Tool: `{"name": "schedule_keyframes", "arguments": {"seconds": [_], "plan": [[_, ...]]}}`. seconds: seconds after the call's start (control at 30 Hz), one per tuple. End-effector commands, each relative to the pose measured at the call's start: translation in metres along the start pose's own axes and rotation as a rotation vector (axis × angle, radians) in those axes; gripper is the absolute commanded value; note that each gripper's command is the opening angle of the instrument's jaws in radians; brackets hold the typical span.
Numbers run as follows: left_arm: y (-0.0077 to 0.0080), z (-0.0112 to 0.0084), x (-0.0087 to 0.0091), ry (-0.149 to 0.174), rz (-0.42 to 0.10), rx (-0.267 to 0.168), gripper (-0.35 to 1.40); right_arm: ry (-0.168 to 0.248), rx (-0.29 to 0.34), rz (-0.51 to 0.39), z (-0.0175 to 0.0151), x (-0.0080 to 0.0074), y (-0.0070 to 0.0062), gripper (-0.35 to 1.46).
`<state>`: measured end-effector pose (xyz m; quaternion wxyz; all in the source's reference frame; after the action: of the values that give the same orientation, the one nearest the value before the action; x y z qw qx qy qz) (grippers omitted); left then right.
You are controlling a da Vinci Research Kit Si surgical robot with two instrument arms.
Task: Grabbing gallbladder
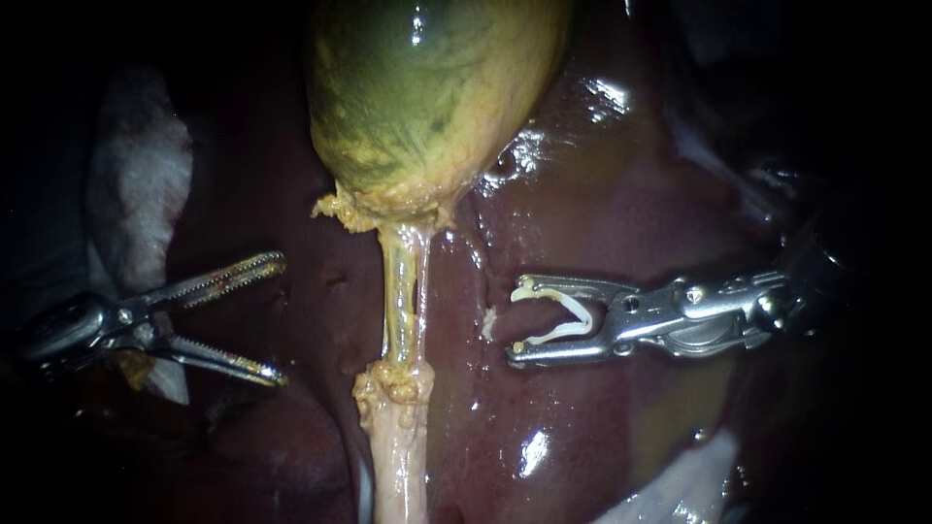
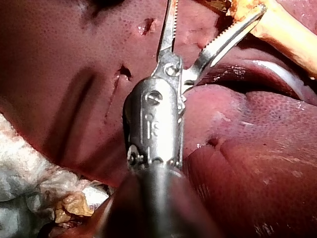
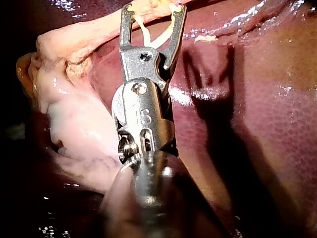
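Note:
The green-yellow gallbladder point(image 1: 427, 97) lies on the dark red liver point(image 1: 602, 223) at the top centre. A thin yellowish tube point(image 1: 400, 291) runs down from its neck into a pale stalk point(image 1: 400, 456). My left instrument point(image 1: 282, 318) is left of the tube, clear of the tissue, its serrated jaws open and empty. In the left wrist view its open jaws point(image 2: 215, 10) point toward the pale stalk point(image 2: 287, 29). My right instrument point(image 1: 516, 323) is right of the tube, its jaws spread and holding a white clip point(image 1: 573, 315). The right wrist view shows that clip point(image 3: 145, 33) seated between its jaws point(image 3: 154, 10).
White gauze point(image 1: 136, 184) lies at the left behind my left instrument, and more gauze point(image 1: 680, 490) sits at the lower right. Wet liver surface surrounds the tube on both sides. Pale fatty tissue point(image 3: 74, 114) lies beside my right instrument's shaft.

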<state>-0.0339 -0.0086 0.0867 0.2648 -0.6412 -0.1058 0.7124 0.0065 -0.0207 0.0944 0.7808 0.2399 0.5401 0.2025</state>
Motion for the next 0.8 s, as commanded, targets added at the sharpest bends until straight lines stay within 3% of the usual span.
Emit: {"name": "schedule_keyframes", "arguments": {"seconds": [0.03, 0.23, 0.47, 0.63, 0.8], "plan": [[0.0, 0.0, 0.0, 0.0, 0.0, 0.001, 1.02, 0.0, 0.0, 0.0, 0.0, 0.0, 0.0, 0.6], [-0.0001, -0.0003, 0.0003, 0.0, -0.002, -0.003, 1.07, 0.0, 0.0, 0.006, 0.0, 0.0, 0.0, 0.6], [-0.0011, -0.0014, 0.0014, -0.004, -0.01, 0.039, 1.07, 0.0, 0.0, 0.006, 0.0, 0.0, 0.0, 0.6], [-0.002, -0.0017, 0.0017, -0.008, -0.048, 0.1, 1.02, 0.0, 0.0, 0.006, 0.0, 0.0, 0.0, 0.6], [-0.0031, -0.0019, 0.002, -0.008, -0.075, 0.132, 0.97, 0.0, 0.0, 0.011, 0.0001, -0.0001, 0.0, 0.6]]}}
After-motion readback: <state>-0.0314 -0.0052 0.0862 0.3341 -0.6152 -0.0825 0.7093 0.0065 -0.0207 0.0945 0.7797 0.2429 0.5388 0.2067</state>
